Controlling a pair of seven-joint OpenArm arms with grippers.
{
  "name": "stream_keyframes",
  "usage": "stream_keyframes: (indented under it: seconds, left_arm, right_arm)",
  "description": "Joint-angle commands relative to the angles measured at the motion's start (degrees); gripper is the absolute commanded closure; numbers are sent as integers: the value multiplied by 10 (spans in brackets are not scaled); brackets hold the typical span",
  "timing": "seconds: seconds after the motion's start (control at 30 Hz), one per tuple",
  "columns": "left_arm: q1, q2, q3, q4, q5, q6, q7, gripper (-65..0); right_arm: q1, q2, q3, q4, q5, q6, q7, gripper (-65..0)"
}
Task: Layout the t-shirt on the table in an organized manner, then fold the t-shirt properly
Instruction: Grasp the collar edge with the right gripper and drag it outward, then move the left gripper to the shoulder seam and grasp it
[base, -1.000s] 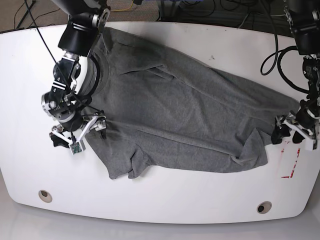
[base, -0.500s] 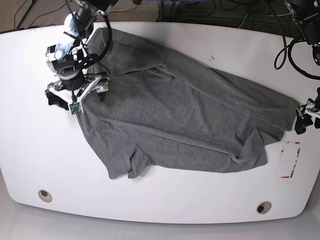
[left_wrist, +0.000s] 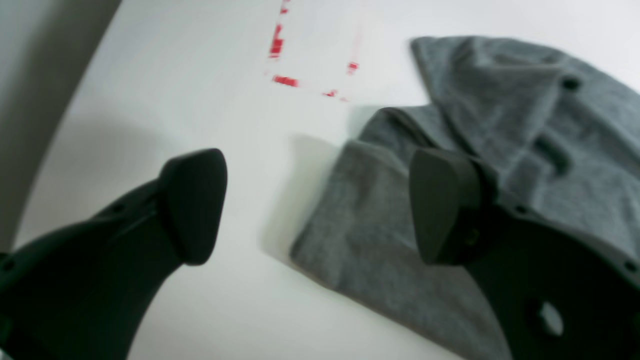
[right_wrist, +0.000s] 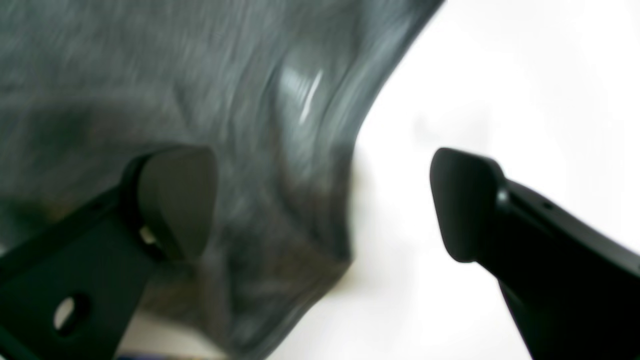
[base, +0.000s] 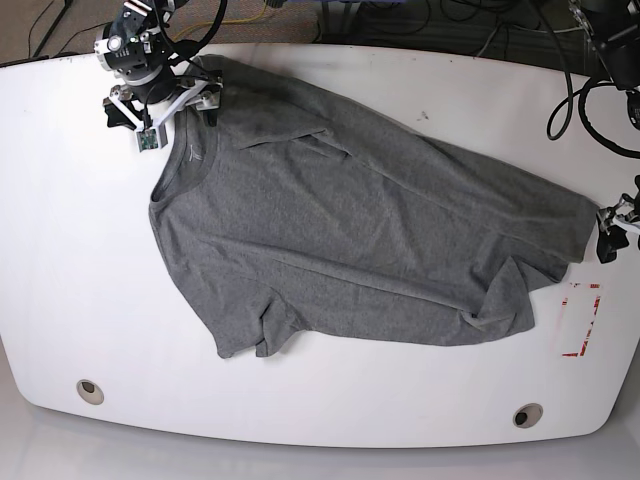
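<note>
the t-shirt (base: 350, 230) lies skewed between two spread, empty grippers: right gripper (base: 160, 100) straddles its shoulder edge, left gripper (left_wrist: 320, 205) its hem corner.

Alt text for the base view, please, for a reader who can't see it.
A dark heather-grey short-sleeved t-shirt lies spread but wrinkled across a glossy white table, collar toward the left. The right tool hangs open at the shirt's upper-left corner; the left tool sits beside its right edge.
</note>
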Motion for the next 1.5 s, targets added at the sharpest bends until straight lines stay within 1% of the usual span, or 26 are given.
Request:
stream_keyframes:
  seconds: [0.0,0.2,0.73,0.8,0.83,0.87,0.9,0.93,0.97,1.0,1.03,1.07,1.1,1.13,1.2,1.23,1.33,1.47]
  left_arm:
    - [-19,-16,-3,11,-11,-2,-17,-528]
    - [-20,-16,-2,10,-11,-2,-17,-528]
    - [-21,-16,-2,8,-11,-2,-17,-528]
    - [-21,-16,-2,8,-10,-2,-17,-528]
    - [-21,-16,-2,8,-10,-2,-17,-528]
    - [-21,-16,-2,7,-10,-2,-17,-528]
    - [-21,-16,-2,6,-8,-2,-17,-528]
    - [-21,-16,-2,4,-7,-2,-17,-528]
    - [-21,-16,-2,-2,0,-2,-17,-528]
    - [-24,-16,-2,-7,6,-2,-17,-528]
    - [-26,-16,-2,-12,10,-2,-17,-528]
    - [-39,-14,-2,-24,21,-2,-17,-528]
    - [-42,-14,-2,-28,24,-2,-17,-528]
    - [-54,-13,-2,-42,32,-2,-17,-528]
    - [-65,-12,-2,-66,39,-2,-17,-528]
    - [-70,-12,-2,-76,39,-2,-17,-528]
    - [-84,-12,-2,-113,39,-2,-17,-528]
    - [-99,-7,-2,-129,38,-4,-17,-528]
  right_arm:
    - [-11,1,0,11,13,1,10,-650]
    - [-32,1,-2,3,15,1,10,-650]
    - [-32,1,-2,-47,15,1,11,-645]
    - [-32,1,-2,-50,16,1,11,-598]
    - [-31,1,-2,-50,16,1,11,-547]
    - [-31,1,-2,-51,16,1,11,-517]
    - [-31,1,-2,-51,16,1,11,-438]
    - [-31,1,-2,-51,16,1,11,-412]
    - [-30,1,-2,-51,16,1,11,-335]
    - [-30,1,-3,-51,16,1,11,-279]
    - [-30,1,-3,-51,16,1,11,-243]
    - [-29,1,-3,-51,16,1,11,-170]
    - [-29,1,-3,-51,16,1,11,-151]
    - [-28,1,-3,-52,15,1,11,-92]
    - [-28,1,-3,-52,15,1,11,-43]
    - [-27,1,-3,-52,14,1,11,-38]
    - [-26,1,-3,-52,11,1,11,-52]
    - [-26,1,-3,-50,10,1,11,-65]
